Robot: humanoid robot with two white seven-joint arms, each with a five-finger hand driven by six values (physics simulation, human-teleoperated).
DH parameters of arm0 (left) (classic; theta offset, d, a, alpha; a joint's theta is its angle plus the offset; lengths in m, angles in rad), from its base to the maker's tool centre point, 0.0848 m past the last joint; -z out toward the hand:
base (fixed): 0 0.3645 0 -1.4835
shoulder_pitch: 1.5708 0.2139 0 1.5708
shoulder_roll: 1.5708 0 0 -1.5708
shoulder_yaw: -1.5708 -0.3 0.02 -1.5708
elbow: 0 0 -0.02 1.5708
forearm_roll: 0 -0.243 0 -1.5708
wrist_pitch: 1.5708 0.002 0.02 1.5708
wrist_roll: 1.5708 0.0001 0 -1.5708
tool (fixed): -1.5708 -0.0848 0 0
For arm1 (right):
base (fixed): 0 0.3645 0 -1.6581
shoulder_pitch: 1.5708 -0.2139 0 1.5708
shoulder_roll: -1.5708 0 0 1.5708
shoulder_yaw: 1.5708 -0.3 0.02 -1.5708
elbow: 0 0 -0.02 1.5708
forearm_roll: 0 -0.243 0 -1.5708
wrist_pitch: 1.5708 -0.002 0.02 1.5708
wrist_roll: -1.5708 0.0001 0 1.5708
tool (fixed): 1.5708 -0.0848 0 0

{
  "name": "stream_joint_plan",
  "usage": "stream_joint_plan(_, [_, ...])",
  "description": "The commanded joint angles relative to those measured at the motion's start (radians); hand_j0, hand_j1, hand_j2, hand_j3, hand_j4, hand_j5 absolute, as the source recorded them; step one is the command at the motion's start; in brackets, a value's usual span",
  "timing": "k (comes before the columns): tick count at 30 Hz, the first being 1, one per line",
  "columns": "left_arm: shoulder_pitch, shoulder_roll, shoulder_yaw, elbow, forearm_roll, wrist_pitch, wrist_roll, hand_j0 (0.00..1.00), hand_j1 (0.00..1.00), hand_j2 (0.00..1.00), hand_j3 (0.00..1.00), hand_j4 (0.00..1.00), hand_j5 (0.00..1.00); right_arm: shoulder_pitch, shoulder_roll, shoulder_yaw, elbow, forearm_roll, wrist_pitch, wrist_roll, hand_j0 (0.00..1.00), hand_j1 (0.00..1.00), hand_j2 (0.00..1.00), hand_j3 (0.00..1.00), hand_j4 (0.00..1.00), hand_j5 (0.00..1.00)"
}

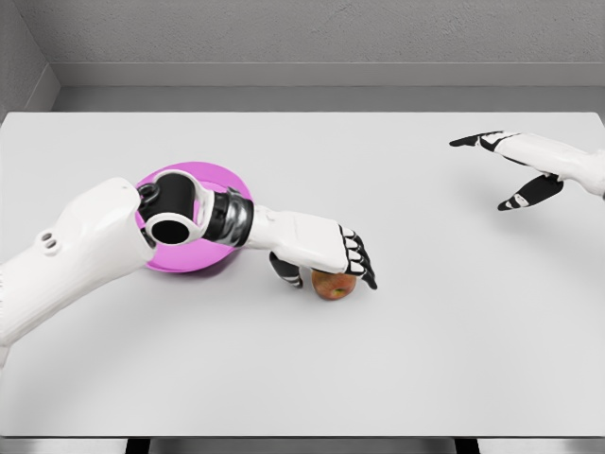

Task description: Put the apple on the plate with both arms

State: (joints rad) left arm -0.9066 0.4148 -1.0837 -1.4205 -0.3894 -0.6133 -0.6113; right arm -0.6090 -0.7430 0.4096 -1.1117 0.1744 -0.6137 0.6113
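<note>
Head view of a white table (pixel 425 359) bearing two objects and reached by two arms. The left arm entered from the lower left, crossing over one pink plate (pixel 222 180), much of which lay hidden beneath its wrist and elbow. The left hand (pixel 326 251) lay palm-down over one red-and-yellow apple (pixel 333 285), fingers curled down across its top and far side and thumb down off its near-left side; the grip appeared still open around the apple, though the contact beneath the palm was hidden. The apple rested on the table, just right of the plate and apart from it. The right hand (pixel 529 170) hung near the table's right edge, well apart from the apple, fingers spread and holding nothing.

Step in hand, as judged: grasping the apple, before any lift. The next move would call for a secure hold, a lift clear of the table, and a short carry leftward over the plate's rim.

Count: one table, one plate, one apple, two hands.
</note>
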Motion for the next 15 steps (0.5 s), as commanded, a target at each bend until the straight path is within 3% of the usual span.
stream_joint_plan(1, [0.000, -0.021, 0.001, 0.037, -0.005, 0.002, 0.000, 0.93, 0.93, 0.93, 0.93, 0.93, 0.93, 0.000, -0.001, 0.000, -0.002, -0.007, 0.003, 0.000, 1.00, 1.00, 1.00, 1.00, 1.00, 1.00])
stream_joint_plan(3, [0.000, -0.042, 0.001, 0.069, -0.017, 0.002, 0.000, 0.93, 0.93, 0.93, 0.93, 0.93, 0.93, 0.000, -0.001, 0.000, -0.008, -0.007, 0.003, 0.000, 1.00, 1.00, 1.00, 1.00, 1.00, 1.00])
stream_joint_plan(15, [-0.002, -0.042, -0.009, 0.067, -0.017, 0.002, 0.000, 0.93, 0.93, 0.93, 0.93, 0.93, 0.93, 0.000, -0.001, 0.000, -0.023, -0.009, 0.003, 0.000, 1.00, 1.00, 1.00, 1.00, 1.00, 1.00])
